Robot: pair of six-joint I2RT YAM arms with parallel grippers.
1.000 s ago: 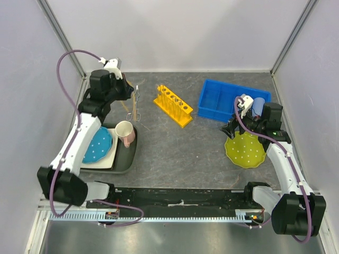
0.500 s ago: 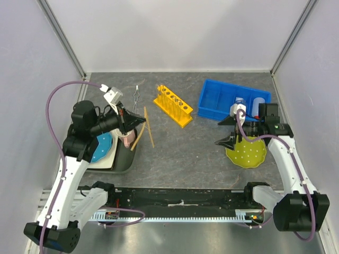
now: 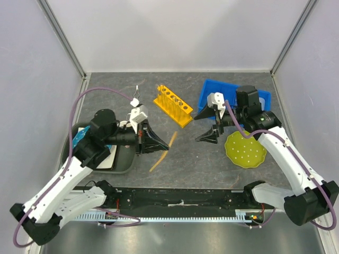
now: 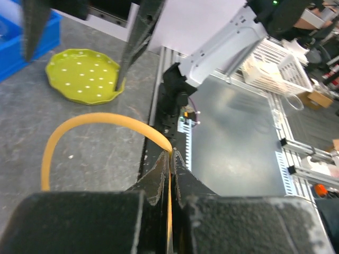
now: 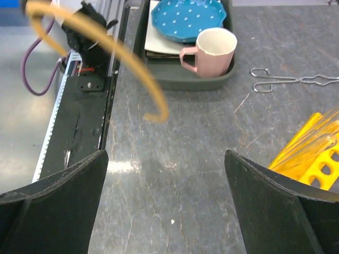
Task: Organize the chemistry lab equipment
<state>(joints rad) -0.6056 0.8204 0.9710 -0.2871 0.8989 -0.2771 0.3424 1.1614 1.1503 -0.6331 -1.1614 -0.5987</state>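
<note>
My left gripper (image 3: pixel 158 144) is shut on the tan rubber loop (image 3: pixel 170 140) and holds it above the middle of the table. In the left wrist view the loop (image 4: pixel 95 119) arcs out of the pinched fingertips. My right gripper (image 3: pixel 206 127) hangs wide open to the right of it, with nothing between its jaws. The right wrist view has the loop (image 5: pixel 106 47) ahead of that gripper (image 5: pixel 165 159). The yellow holed rack (image 3: pixel 173 105) stands at the back centre. The metal tongs (image 5: pixel 291 80) lie beside the rack (image 5: pixel 312 153).
A blue bin (image 3: pixel 233 98) sits at the back right and a green dotted plate (image 3: pixel 244 150) in front of it. On the left a dark tray (image 5: pixel 180 82) holds a blue dotted plate (image 5: pixel 185 18) and a pink mug (image 5: pixel 212 50).
My left arm swung from the back left to the table's middle, carrying the loop. My right gripper moved left off the green plate toward the centre, still open.
</note>
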